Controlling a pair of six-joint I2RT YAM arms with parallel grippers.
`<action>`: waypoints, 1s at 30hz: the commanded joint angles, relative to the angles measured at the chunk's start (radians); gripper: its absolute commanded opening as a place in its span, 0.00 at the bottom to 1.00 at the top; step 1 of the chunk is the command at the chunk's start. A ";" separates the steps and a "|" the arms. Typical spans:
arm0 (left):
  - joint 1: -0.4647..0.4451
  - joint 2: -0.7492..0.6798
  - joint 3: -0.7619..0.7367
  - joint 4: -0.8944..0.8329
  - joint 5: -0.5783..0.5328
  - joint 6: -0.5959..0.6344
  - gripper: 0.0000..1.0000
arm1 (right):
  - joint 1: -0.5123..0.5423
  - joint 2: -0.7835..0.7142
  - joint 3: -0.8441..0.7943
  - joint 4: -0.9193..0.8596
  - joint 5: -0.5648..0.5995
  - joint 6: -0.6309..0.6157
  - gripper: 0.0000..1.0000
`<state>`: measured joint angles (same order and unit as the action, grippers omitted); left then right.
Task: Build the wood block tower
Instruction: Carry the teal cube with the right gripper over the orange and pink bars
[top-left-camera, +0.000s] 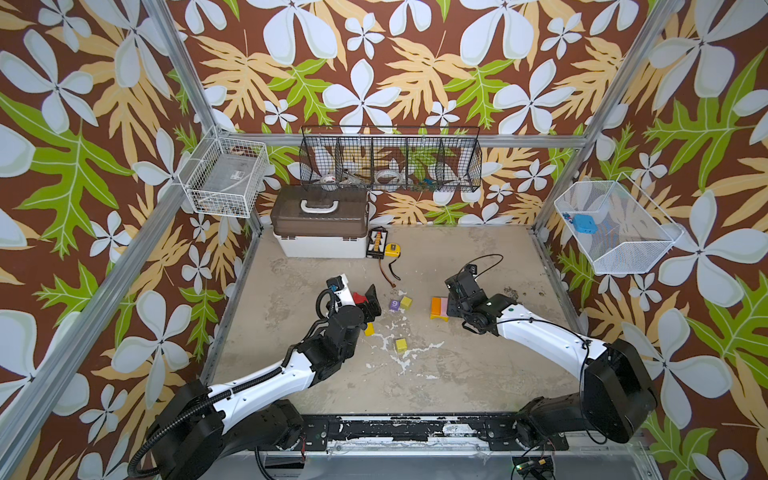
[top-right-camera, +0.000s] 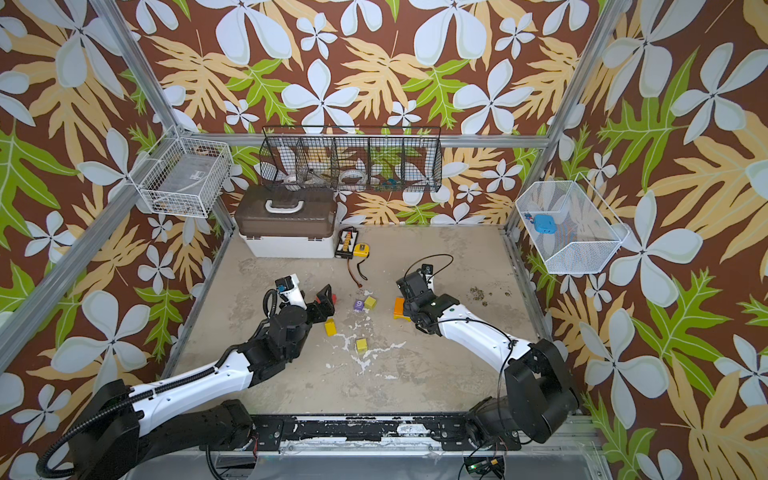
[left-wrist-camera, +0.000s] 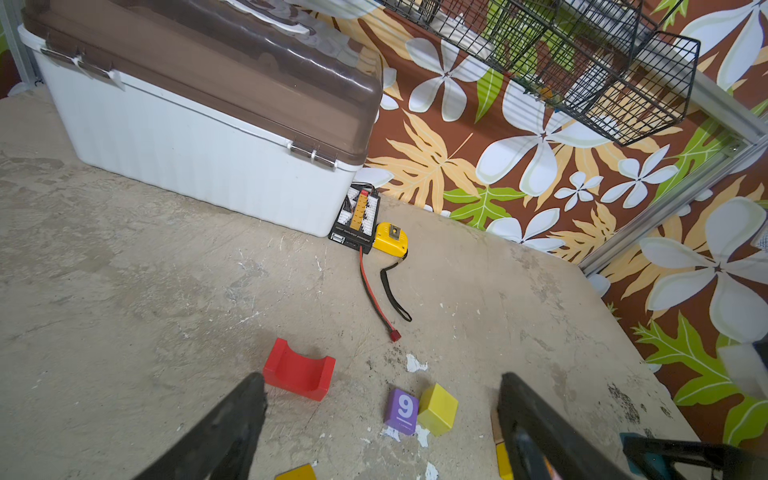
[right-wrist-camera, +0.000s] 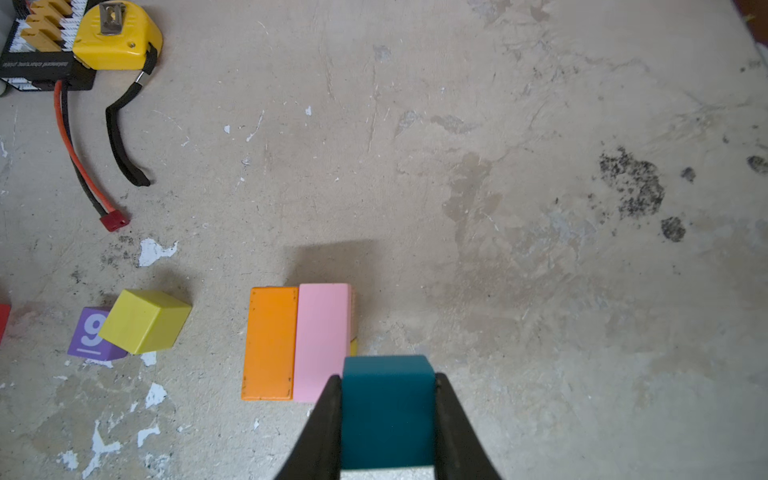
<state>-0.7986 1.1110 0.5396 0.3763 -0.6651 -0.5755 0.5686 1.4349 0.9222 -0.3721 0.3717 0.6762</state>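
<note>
My right gripper is shut on a teal block. It holds the block just above and beside the low tower: an orange bar and a pink bar lying side by side on a yellow piece. My left gripper stands open over the floor with nothing between its fingers. A red arch lies on its back just ahead of one finger. The purple "9" block touches a yellow cube. Another yellow cube and a yellow-orange block lie loose nearer the front.
A white toolbox with a brown lid stands at the back left. Beside it are a black connector board and a yellow tape measure, with a red-plugged cable trailing toward the blocks. Wire baskets hang on the walls.
</note>
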 joint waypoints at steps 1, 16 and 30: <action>0.002 -0.007 0.006 0.006 -0.015 0.001 0.88 | 0.002 0.010 -0.003 0.071 -0.045 0.036 0.20; 0.003 -0.002 0.005 0.004 -0.001 -0.004 0.89 | 0.002 0.125 0.032 0.097 -0.136 -0.002 0.19; 0.003 -0.005 0.005 0.003 0.009 -0.009 0.88 | 0.003 0.174 0.058 0.081 -0.112 -0.018 0.22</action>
<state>-0.7986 1.1069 0.5392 0.3706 -0.6533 -0.5789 0.5705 1.6035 0.9703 -0.2852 0.2409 0.6720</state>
